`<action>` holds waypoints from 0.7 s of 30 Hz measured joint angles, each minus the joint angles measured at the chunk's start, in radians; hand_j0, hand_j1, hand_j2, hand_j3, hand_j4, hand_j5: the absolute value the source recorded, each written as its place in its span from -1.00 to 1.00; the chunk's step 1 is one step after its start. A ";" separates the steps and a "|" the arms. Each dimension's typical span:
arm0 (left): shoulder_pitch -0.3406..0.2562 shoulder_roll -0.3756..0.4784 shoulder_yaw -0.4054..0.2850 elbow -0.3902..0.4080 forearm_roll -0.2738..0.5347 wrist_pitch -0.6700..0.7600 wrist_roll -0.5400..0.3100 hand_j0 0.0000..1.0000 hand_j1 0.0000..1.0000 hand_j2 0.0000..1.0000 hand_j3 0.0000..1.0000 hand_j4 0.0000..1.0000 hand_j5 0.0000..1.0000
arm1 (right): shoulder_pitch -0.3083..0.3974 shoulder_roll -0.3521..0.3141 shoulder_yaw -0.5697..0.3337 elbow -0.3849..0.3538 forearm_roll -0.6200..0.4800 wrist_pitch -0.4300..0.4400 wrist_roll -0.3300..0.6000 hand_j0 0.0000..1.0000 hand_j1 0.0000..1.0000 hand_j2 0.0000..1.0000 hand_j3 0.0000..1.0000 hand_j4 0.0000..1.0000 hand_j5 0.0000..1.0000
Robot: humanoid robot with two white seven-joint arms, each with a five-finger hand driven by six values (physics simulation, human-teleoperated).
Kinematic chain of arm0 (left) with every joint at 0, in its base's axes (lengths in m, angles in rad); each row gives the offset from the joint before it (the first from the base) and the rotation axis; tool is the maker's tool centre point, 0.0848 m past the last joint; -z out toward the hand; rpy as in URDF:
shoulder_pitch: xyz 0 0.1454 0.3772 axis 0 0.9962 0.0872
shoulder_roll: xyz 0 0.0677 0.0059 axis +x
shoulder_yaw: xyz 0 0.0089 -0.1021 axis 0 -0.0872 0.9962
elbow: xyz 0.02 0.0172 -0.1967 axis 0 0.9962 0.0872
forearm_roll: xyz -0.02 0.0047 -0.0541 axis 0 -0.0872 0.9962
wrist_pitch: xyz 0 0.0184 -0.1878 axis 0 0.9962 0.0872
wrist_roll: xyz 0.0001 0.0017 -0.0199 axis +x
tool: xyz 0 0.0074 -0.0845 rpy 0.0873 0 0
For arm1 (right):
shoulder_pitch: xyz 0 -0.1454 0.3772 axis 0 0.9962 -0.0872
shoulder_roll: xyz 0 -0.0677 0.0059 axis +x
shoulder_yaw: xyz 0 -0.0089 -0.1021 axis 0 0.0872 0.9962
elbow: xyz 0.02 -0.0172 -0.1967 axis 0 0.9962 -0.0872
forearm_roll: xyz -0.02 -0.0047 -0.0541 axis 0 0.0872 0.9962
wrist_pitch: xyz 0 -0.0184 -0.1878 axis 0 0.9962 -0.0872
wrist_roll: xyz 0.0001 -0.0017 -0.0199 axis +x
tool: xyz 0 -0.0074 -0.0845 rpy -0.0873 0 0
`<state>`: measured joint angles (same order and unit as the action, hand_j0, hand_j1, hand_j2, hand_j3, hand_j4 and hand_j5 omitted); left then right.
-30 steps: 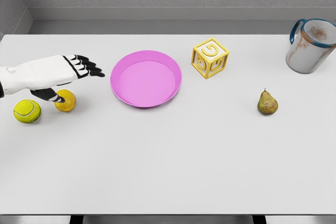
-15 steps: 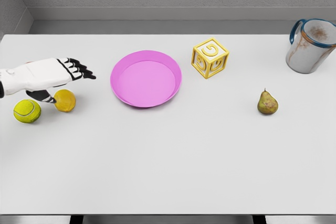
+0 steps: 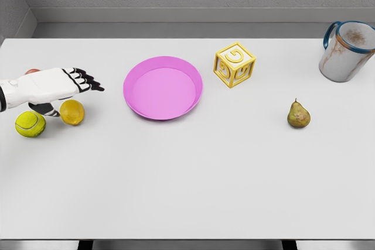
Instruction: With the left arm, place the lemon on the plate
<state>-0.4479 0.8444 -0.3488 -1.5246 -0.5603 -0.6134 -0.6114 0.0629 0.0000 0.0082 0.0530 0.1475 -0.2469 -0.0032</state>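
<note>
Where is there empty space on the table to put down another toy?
The whole front of the table is bare, below the pink plate and the pear. There is also room between the yellow block and the mug. The left edge is crowded: left hand, lemon, tennis ball.

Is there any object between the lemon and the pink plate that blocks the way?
Nothing visible does. The table between the lemon and the plate is bare. The tennis ball lies on the lemon's far side, away from the plate. The left hand hovers open just above the lemon.
</note>
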 measured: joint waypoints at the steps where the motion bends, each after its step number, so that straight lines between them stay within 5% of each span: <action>1: 0.000 0.000 0.000 0.001 -0.002 0.000 0.000 1.00 1.00 1.00 1.00 1.00 1.00 | -0.002 0.000 0.000 0.000 0.000 0.000 0.000 1.00 1.00 1.00 1.00 1.00 1.00; 21: -0.002 -0.017 0.001 0.017 -0.059 0.000 0.000 0.93 0.93 0.93 0.93 0.93 0.93 | 0.000 0.000 0.000 0.000 0.000 0.000 0.000 1.00 1.00 1.00 1.00 1.00 1.00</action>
<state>-0.4495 0.8277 -0.3474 -1.5081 -0.6190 -0.6133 -0.6113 0.0629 0.0000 0.0081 0.0530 0.1475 -0.2469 -0.0032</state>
